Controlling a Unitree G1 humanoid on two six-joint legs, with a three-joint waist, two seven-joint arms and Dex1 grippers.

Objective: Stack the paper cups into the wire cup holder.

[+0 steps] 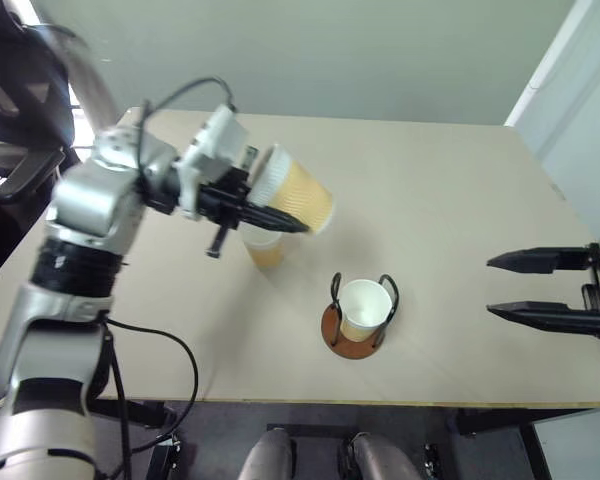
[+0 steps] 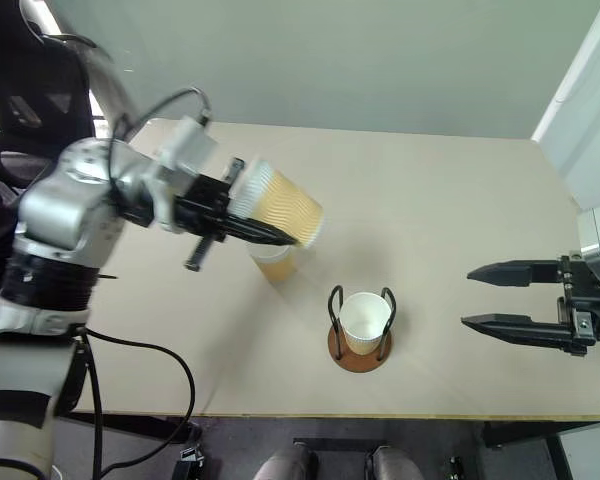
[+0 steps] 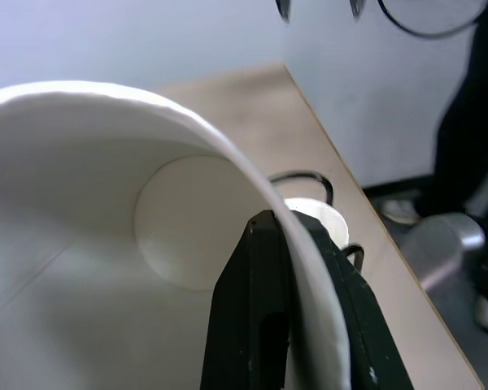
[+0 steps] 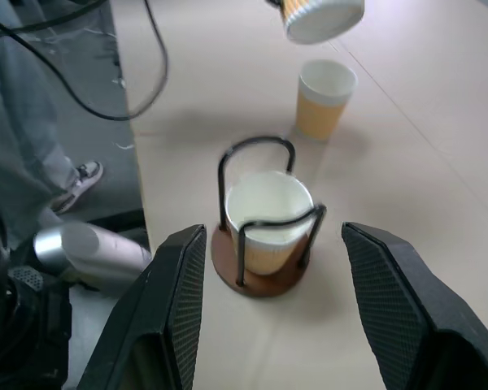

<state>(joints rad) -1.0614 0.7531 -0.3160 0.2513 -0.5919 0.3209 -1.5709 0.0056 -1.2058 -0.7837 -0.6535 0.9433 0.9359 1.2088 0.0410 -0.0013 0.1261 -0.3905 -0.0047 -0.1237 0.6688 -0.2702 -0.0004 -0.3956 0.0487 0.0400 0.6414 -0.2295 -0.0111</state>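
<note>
Left eye view: left gripper (image 1: pixel 265 213) clamps a paper cup (image 1: pixel 298 200) by its rim, tilted, above the tabletop (image 1: pixel 450 200); right gripper (image 1: pixel 510 287) level, fingers apart.

The lifted paper cup (image 1: pixel 298 200) hides part of the cup standing behind it (image 1: pixel 265 250). The picture's edge cuts off the right gripper (image 1: pixel 507 286) past its wrist. The wire cup holder (image 3: pixel 313 195) is in full view.

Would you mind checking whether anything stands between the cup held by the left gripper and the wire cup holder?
Nothing visible does. The left gripper holds a paper cup tilted in the air above the table. The wire cup holder, with one cup already in it, has its top open. The third cup stands off to the side.
</note>
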